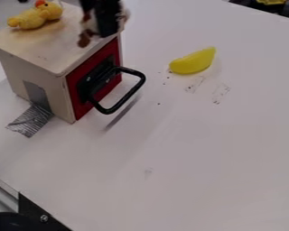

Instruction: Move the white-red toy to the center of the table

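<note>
The toy (84, 39) is at the gripper (106, 30), showing on both sides of it, over the right edge of the box's top (43, 45); whether the gripper grasps it, I cannot tell

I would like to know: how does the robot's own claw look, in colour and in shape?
The claw is black, a narrow and blocky dark form coming in from the top edge. Whether it carries any cables or markings, I cannot tell from this view.
</note>
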Action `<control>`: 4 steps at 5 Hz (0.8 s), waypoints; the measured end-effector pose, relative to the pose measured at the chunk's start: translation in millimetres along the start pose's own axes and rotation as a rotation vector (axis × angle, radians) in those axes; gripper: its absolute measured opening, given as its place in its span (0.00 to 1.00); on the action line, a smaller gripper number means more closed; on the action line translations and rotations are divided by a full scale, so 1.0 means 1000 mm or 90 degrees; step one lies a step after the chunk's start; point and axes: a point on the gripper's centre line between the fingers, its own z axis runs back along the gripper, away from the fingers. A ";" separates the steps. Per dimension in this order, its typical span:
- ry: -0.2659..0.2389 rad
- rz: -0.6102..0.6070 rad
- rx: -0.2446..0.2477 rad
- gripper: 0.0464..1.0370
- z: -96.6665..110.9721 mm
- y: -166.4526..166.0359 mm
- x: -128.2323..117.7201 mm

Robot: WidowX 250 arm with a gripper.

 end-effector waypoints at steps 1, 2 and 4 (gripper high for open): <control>-0.010 -0.046 -0.026 0.45 -0.004 -0.042 0.024; -0.009 0.003 0.012 0.45 -0.019 -0.063 0.041; 0.026 0.011 0.016 0.53 -0.086 -0.097 0.077</control>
